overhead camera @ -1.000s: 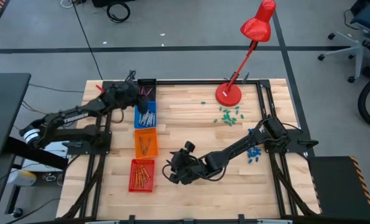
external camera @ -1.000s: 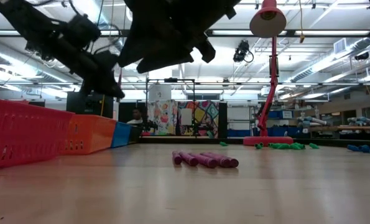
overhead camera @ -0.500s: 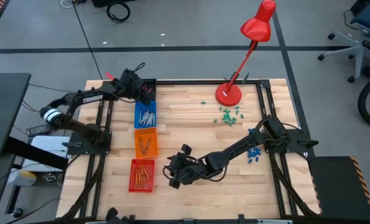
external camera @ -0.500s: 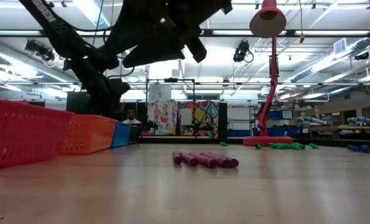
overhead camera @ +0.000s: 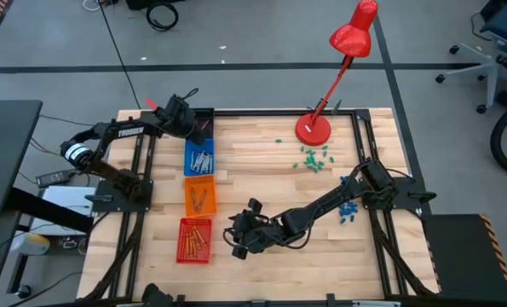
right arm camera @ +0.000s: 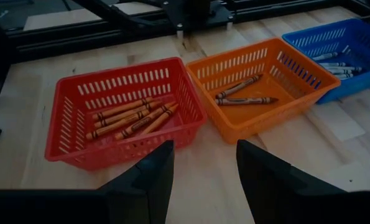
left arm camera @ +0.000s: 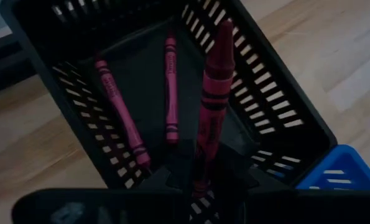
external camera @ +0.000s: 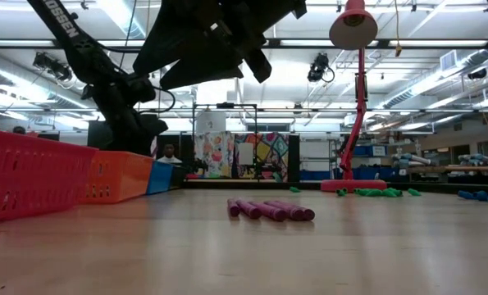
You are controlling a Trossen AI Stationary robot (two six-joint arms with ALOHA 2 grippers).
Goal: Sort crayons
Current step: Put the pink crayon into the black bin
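Note:
My left gripper point(overhead camera: 187, 117) is shut on a magenta crayon point(left arm camera: 212, 106) at the black basket point(overhead camera: 204, 122) at the table's far left. Two magenta crayons point(left arm camera: 170, 87) lie on that basket's floor. My right gripper point(right arm camera: 203, 168) is open and empty above the table's near middle point(overhead camera: 240, 239), next to the red basket point(right arm camera: 119, 118). Several magenta crayons point(external camera: 270, 211) lie side by side on the table under the right arm. Grey crayons lie in the blue basket point(overhead camera: 199, 159), brownish ones in the orange basket point(overhead camera: 199, 195), and orange ones in the red basket. My left gripper pinches the magenta crayon's near end point(left arm camera: 201, 171) between its two fingers. The crayon sticks out forward, along the fingers, with its tip inside the black basket. It hangs down inside the basket. The fingers slant down from the table's left side.
A red desk lamp point(overhead camera: 313, 128) stands at the far right-middle, with green bits point(overhead camera: 313, 158) in front of it and blue bits point(overhead camera: 348, 209) by the right arm's base. The four baskets stand in a row along the left side. Bare wood lies between them and the lamp.
My left gripper has come down with the magenta crayon at the black basket, and has turned. My right gripper has shifted a little toward the near left.

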